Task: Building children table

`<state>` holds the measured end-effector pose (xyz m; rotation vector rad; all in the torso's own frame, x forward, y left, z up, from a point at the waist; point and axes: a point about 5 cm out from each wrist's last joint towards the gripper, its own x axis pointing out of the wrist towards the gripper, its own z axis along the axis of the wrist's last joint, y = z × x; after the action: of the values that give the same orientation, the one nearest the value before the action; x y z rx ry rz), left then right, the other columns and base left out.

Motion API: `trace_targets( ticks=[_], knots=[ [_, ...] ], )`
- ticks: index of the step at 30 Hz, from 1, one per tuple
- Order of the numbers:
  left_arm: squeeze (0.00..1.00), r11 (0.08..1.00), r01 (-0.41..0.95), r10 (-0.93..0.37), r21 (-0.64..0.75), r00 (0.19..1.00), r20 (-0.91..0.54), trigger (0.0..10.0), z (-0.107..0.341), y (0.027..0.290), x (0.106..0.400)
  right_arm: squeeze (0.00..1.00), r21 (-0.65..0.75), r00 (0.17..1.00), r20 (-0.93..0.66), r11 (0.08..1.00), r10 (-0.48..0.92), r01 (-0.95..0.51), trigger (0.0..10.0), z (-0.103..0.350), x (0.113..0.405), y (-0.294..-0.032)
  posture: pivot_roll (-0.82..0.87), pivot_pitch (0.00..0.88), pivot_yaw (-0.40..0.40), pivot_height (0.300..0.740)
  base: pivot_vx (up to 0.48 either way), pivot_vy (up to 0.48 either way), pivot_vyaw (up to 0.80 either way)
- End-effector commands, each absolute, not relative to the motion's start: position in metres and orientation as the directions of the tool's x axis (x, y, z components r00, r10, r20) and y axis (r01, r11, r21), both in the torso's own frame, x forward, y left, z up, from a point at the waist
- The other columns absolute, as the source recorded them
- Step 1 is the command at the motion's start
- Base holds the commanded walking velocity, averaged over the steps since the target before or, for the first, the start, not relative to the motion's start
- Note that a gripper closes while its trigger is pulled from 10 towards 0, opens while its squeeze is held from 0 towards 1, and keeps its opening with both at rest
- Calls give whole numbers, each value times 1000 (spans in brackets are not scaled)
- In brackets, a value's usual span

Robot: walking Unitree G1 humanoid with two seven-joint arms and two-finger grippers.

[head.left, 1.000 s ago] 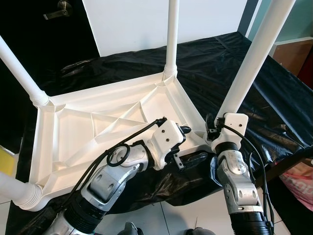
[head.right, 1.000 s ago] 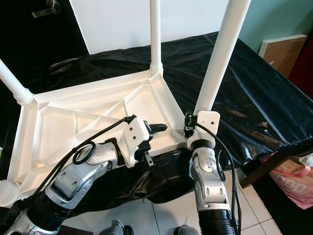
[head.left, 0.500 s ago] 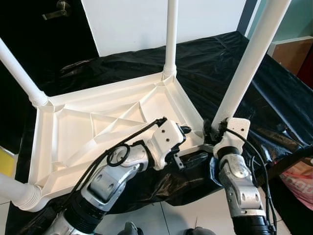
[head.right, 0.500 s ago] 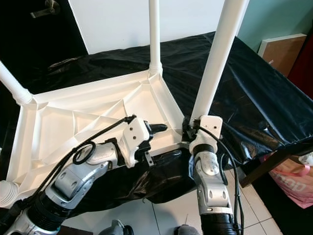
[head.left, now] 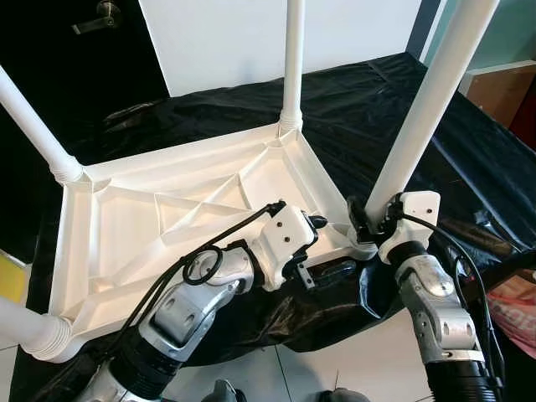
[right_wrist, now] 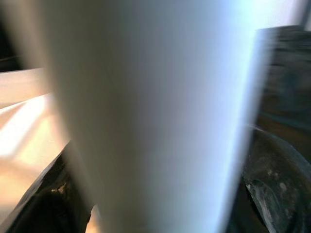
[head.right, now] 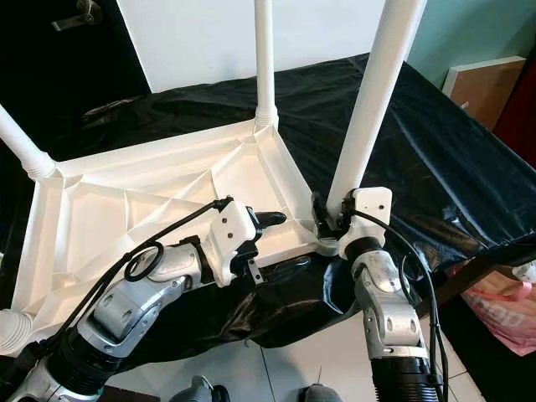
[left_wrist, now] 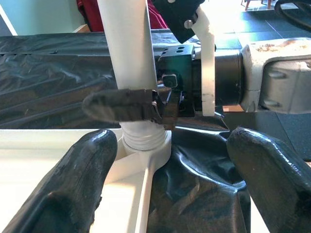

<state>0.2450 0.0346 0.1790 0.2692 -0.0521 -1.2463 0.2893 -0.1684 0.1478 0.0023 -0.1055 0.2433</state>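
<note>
**Upturned white table, right gripper open around the base of one leg**

A white plastic children's table top (head.left: pixel 159 226) is seen lying upside down on a black plastic sheet (head.left: pixel 352 117), across the left and centre of the head views, its ribbed underside facing up. Four white round plastic legs are stood up from its corners: one at the upper left (head.left: pixel 33 126), one at upper centre (head.left: pixel 293 59), one cut off at the lower left edge (head.left: pixel 21 322), and the near right leg (head.left: pixel 423 109) running to the upper right corner.

The right gripper (head.left: pixel 366 224) is placed at the foot of the near right leg, just above its ribbed socket; its black fingers (left_wrist: pixel 121 105) are open on either side of the tube.

The left gripper (head.left: pixel 327 247) is held at the table's near edge, centre frame, pointing at that socket. Its fingers (left_wrist: pixel 80 182) are spread wide, and nothing is held between them.
</note>
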Motion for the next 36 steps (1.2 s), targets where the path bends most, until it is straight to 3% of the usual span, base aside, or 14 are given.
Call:
trace_targets(
  ticks=[1, 18, 19, 22, 23, 24, 36],
  knots=[
    [0, 263, 938, -946, 227, 297, -127, 10000, 177, 36, 244, 0, -8, 943, 98, 948, 317, -318, 10000, 147, 290, -167, -81, 89, 49, 740, 0, 0, 0],
    [0, 259, 938, -946, 232, 295, -136, 10000, 177, 38, 245, 0, -146, 817, 9, 809, 576, -569, 10000, 145, 298, -178, -77, 85, 61, 740, 0, 0, 0],
    [0, 257, 938, -945, 233, 294, -140, 10000, 177, 38, 245, 0, -151, 804, 0, 795, 595, -588, 6000, 145, 298, -179, -76, 84, 63, 740, 0, 0, 0],
    [0, 256, 938, -945, 234, 294, -144, 10000, 176, 39, 245, 0, -151, 793, -6, 783, 610, -604, 6000, 144, 298, -180, -76, 84, 63, 740, 0, 0, 0],
    [0, 255, 938, -945, 235, 293, -145, 10000, 176, 39, 245, 0, -150, 790, -8, 780, 613, -607, 2627, 143, 298, -180, -76, 84, 63, 740, 0, 0, 0],
    [0, 255, 938, -945, 236, 294, -146, 10000, 176, 39, 245, 0, -152, 789, -15, 779, 614, -609, 0, 142, 299, -182, -75, 85, 63, 740, 0, 0, 0],
    [0, 260, 936, -943, 236, 298, -145, 10000, 176, 39, 245, 0, -151, 793, -46, 781, 607, -606, 0, 133, 300, -187, -73, 89, 58, 740, 0, 0, 0]
  ],
)
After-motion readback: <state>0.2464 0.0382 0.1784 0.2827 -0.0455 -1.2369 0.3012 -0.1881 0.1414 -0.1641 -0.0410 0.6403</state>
